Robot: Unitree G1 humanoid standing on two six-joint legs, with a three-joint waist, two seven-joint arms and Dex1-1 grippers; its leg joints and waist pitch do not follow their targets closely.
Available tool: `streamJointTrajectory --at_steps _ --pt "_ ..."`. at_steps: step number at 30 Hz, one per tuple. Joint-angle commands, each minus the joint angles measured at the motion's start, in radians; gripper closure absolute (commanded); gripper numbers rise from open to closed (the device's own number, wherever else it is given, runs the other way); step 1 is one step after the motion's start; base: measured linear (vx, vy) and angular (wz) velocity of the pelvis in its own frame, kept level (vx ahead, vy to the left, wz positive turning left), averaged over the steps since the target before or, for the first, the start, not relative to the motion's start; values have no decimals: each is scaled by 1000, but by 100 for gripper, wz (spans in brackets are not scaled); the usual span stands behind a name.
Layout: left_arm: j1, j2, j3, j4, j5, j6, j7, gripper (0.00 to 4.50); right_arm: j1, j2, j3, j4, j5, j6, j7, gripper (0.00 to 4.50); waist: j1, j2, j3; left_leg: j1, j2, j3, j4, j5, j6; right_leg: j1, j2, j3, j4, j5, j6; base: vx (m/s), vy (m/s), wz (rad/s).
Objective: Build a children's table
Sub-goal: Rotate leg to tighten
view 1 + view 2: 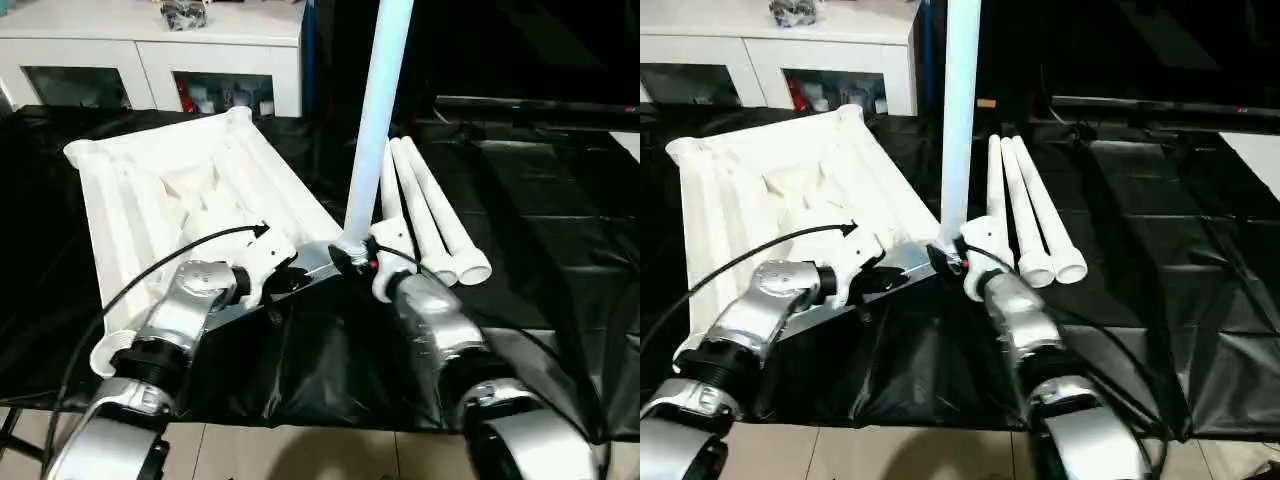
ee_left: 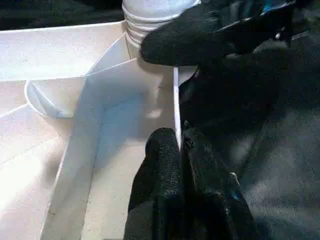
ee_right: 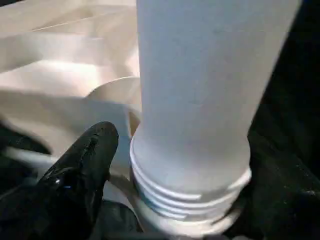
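The black plastic sheet (image 1: 560, 250) covers the work surface, and on it lies the white plastic rectangular tabletop with raised rim and rounded corner sockets (image 1: 150, 190), underside up. Beside it, to the robot's right, three long white round tube legs (image 1: 430, 215) lie together. A fourth white tube leg (image 1: 378, 110) stands nearly upright in the near corner socket (image 3: 150, 220) of the tabletop, its ribbed end at the socket mouth.

The left gripper (image 2: 180, 150) is pressed together on the thin rim wall of the tabletop close to that socket, pinning the top down. The right gripper (image 1: 362, 262) sits at the base of the standing leg; one black finger (image 3: 85, 165) lies beside the ribbed collar, but I cannot tell whether the fingers are clamped on the tube.

The ribs seem still exposed, so the leg likely needs seating further. Doing it well probably means keeping the tube in line with the socket axis, pushing straight down while the left gripper holds the rim firmly, and avoiding a tilt that would jam the ribs.
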Motion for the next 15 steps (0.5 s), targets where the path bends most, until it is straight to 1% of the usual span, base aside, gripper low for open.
streamJointTrajectory --at_steps 1,2,3,4,5,6,7,8,9,10,13,14,15 --pt "20 -2 -51 -9 -37 -57 -99 450 23 -14 53 -14 7 13 130 57 -2 4 -53 -2 25 -12 -60 -293 53 39 -62 50 -86 -279 -201 0 0 0" --pt "24 19 -47 -8 -48 -60 -139 450 29 -37 63 -24 11 10 184 57 4 6 -56 0 27 -8 -57 -258 64 41 -59 51 -79 -218 -222 0 0 0" --pt "25 38 -44 -7 -55 -66 -169 450 35 -56 71 -32 13 9 227 57 4 6 -56 0 27 -8 -57 -258 64 41 -59 51 -79 -218 -222 0 0 0" --pt "26 53 -41 -6 -64 -74 -198 450 39 -70 79 -38 15 2 262 57 10 9 -60 -7 29 -7 -55 -210 73 50 -56 46 -66 -136 -241 0 0 0" --pt "26 56 -40 -6 -66 -74 -204 450 40 -72 81 -39 16 2 268 57 9 9 -59 -9 30 -6 -55 -201 77 49 -56 46 -63 -118 -248 0 0 0" --pt "26 66 -38 -8 -75 -71 -228 450 44 -80 87 -45 19 0 296 57 12 10 -61 -9 31 -5 -53 -183 81 50 -57 45 -61 -98 -257 0 0 0" --pt "27 80 -35 -9 -90 -77 -266 450 50 -91 97 -56 21 -3 335 57 12 10 -60 -11 32 -5 -52 -179 83 51 -58 46 -60 -91 -260 0 0 0" --pt "28 91 -33 -10 -100 -75 -298 450 56 -100 105 -65 21 -5 373 57 11 8 -60 -13 31 -6 -53 -178 84 53 -57 44 -59 -91 -262 0 0 0" --pt "28 106 -34 -8 -104 -80 -329 450 64 -111 116 -82 24 -2 420 57 13 10 -59 -12 31 -6 -53 -180 84 53 -58 43 -60 -99 -261 0 0 0" --pt "26 117 -35 -3 -107 -84 -351 450 71 -119 125 -97 27 1 456 57 12 9 -56 -12 31 -6 -54 -201 82 52 -59 44 -64 -136 -254 0 0 0" --pt "25 136 -37 1 -113 -81 -391 450 82 -132 142 -123 36 18 516 57 11 10 -55 -9 33 -7 -56 -221 69 50 -59 45 -67 -173 -250 0 0 0" --pt "25 146 -38 2 -116 -78 -420 450 87 -138 147 -135 38 25 555 83 11 9 -53 -9 32 -7 -57 -231 64 50 -60 46 -69 -196 -245 0 0 0" --pt "25 150 -39 3 -118 -78 -432 450 89 -141 150 -141 40 30 575 83 12 7 -54 -8 32 -7 -56 -230 64 50 -60 47 -70 -203 -242 0 0 0"
